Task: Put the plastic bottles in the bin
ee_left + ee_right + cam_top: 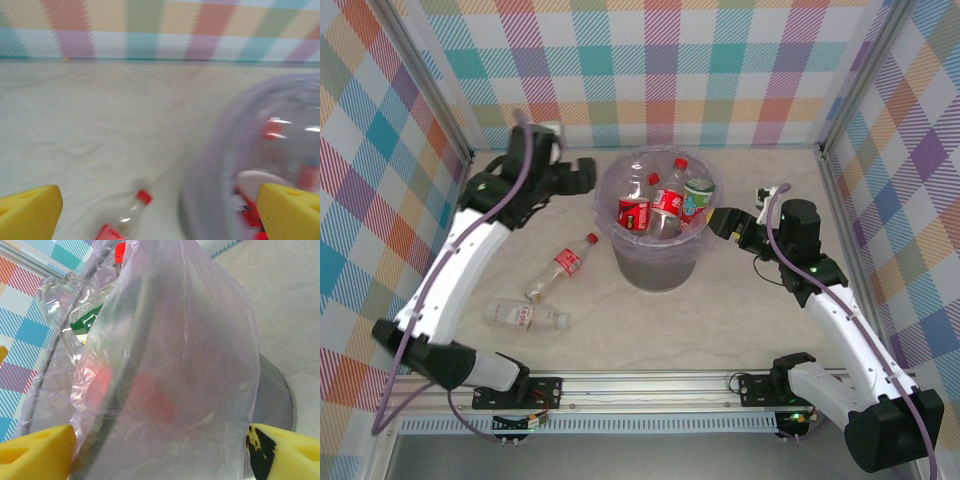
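Bin: the grey bin (660, 268) stands at the middle of the pale table (740, 310). It is lined with a pale purple bag (610, 205) folded over its rim. From the left wrist it is a smeared purple blur, cut off at the right edge.

Bottles in the bin: several bottles (665, 205) stand packed together and poke above the rim. Most have red labels and caps, and one has a green-and-white label. How many lie beneath them is hidden.

Bottles on the table: a red-capped bottle (563, 266) lies tilted to the left of the bin, near it but apart. A clear bottle (525, 316) lies flat closer to the arm bases, and its cap is hard to make out. From the left wrist the red-capped one is blurred and cut off by the bottom edge.

Left gripper: the left gripper (585, 175) hangs just left of the bin's rim. Its yellow fingers (30, 212) are spread wide, with nothing between them.

Right gripper: the right gripper (722, 222) sits just beside the rim's right side. Its yellow pads (37, 450) stand far apart in the bottom corners, and the bag bulges into the gap between them. Whether either pad touches the plastic cannot be told.

Through the bag: a green-labelled bottle (87, 320) is visible, and a red cap (120, 249) is cut off at the top. The red smudges behind the plastic are too blurred to name.
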You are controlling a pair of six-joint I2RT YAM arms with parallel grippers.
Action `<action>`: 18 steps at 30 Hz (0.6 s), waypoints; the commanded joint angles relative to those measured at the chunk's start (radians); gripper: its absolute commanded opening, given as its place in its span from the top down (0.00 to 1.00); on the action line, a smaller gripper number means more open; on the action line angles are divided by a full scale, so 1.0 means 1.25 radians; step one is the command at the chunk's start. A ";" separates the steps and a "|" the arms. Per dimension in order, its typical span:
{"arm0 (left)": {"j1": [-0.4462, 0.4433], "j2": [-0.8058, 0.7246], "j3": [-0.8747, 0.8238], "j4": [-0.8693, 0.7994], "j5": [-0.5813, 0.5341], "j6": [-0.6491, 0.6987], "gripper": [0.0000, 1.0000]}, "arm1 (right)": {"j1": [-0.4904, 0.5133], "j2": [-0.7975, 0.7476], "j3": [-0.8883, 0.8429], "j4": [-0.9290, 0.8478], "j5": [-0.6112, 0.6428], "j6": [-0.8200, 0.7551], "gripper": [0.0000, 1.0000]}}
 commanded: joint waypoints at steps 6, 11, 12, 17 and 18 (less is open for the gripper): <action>0.157 -0.093 -0.288 0.038 0.088 -0.034 0.02 | 0.003 0.008 0.010 -0.010 -0.010 -0.015 0.12; 0.157 -0.033 -0.397 0.092 0.099 -0.010 0.00 | 0.004 0.004 0.011 -0.020 -0.002 -0.019 0.12; 0.157 -0.018 -0.415 0.111 0.108 -0.010 0.00 | 0.003 0.002 0.011 -0.021 -0.001 -0.021 0.12; 0.156 0.064 -0.482 0.188 0.153 -0.020 0.00 | 0.003 0.007 0.013 -0.025 0.002 -0.022 0.12; 0.154 0.080 -0.492 0.198 0.163 -0.019 0.00 | 0.003 0.008 0.013 -0.024 0.002 -0.020 0.12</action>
